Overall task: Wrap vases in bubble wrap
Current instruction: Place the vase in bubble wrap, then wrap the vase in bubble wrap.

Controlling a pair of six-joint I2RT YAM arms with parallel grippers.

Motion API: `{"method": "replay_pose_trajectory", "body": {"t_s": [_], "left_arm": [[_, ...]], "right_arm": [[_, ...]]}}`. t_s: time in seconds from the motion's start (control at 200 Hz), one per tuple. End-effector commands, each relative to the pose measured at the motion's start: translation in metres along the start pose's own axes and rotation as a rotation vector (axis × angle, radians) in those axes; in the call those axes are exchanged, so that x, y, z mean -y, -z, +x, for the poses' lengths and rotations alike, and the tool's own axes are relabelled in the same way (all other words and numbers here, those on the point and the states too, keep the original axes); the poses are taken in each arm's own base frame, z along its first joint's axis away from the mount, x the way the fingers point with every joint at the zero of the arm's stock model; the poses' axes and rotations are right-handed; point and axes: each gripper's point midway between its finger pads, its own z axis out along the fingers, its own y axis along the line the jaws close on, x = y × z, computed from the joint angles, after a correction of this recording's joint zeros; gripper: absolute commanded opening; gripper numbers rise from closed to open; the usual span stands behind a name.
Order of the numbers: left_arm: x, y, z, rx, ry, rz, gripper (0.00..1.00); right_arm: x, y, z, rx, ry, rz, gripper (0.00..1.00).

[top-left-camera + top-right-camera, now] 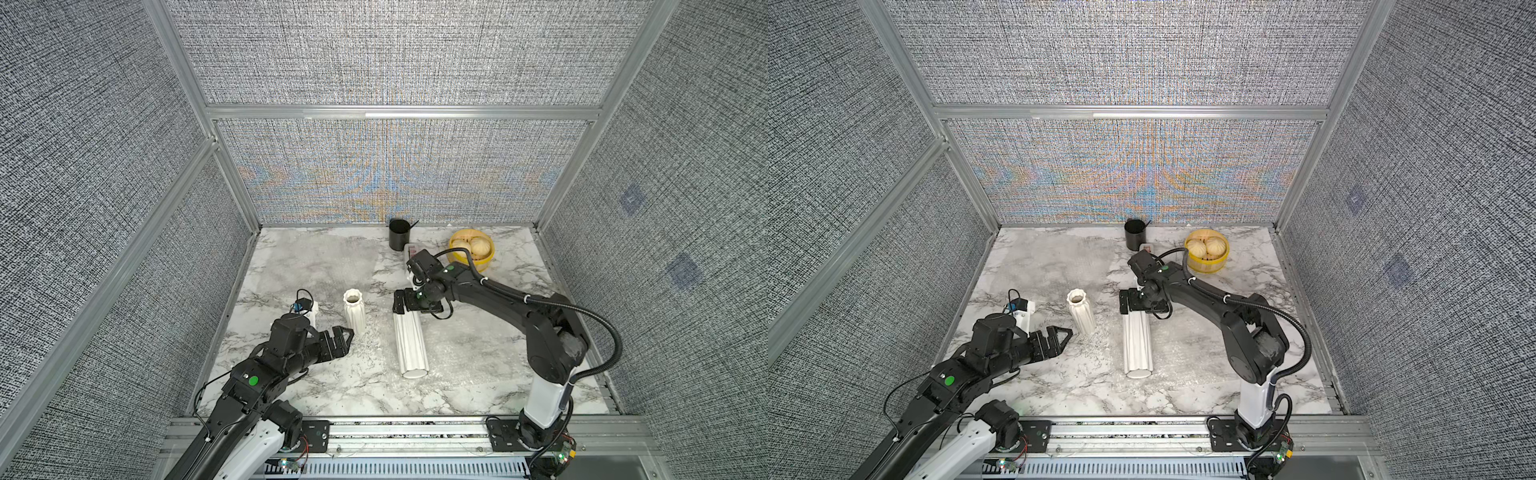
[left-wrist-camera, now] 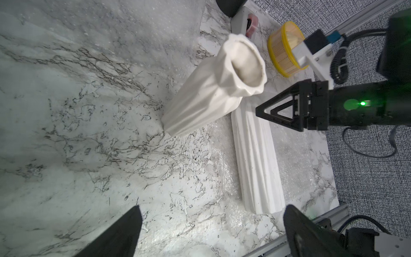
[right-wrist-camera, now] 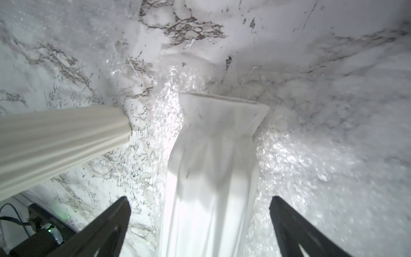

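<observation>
Two white vases wait on the tabletop [image 1: 332, 395], and no wrap is around either one yet. The tall vase [image 1: 409, 345] lies on its side on a sheet of bubble wrap [image 1: 457, 353], a bit right of the middle. The short vase [image 1: 354, 311] stands up just left of it. The right hand [image 1: 417, 305] hangs over the far end of the tall vase with its jaws wide apart, one on each side, holding nothing. The left hand [image 1: 345, 340] is raised near the short vase, with its jaws apart too, and empty. I think the tall vase is in place for wrapping. Next, a hand should pinch an edge of the thin sheet and pull it over the vase. The vase is round and could roll away.
</observation>
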Motion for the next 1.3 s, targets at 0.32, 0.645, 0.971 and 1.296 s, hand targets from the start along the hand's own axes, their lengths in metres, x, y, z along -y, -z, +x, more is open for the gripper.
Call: {"method": "replay_pose_trajectory", "body": {"t_s": [0.32,0.645,0.971,1.296], "left_arm": [[-0.024,-0.008,0.015,-0.003,0.088,-0.065,0.99],[-0.042,-0.010,0.020,0.025,0.128,-0.121,0.99],[-0.052,-0.009,0.025,0.043,0.172,-0.142,0.99],[-0.054,-0.018,0.029,0.006,0.181,-0.161,0.99]], "right_arm": [[-0.055,0.020,0.067,0.063,0.200,0.193,0.82],[-0.092,-0.013,0.098,0.066,0.346,0.233,0.61],[-0.079,-0.048,0.108,0.030,0.418,0.364,0.45],[-0.061,-0.067,0.113,0.007,0.444,0.448,0.30]]}}
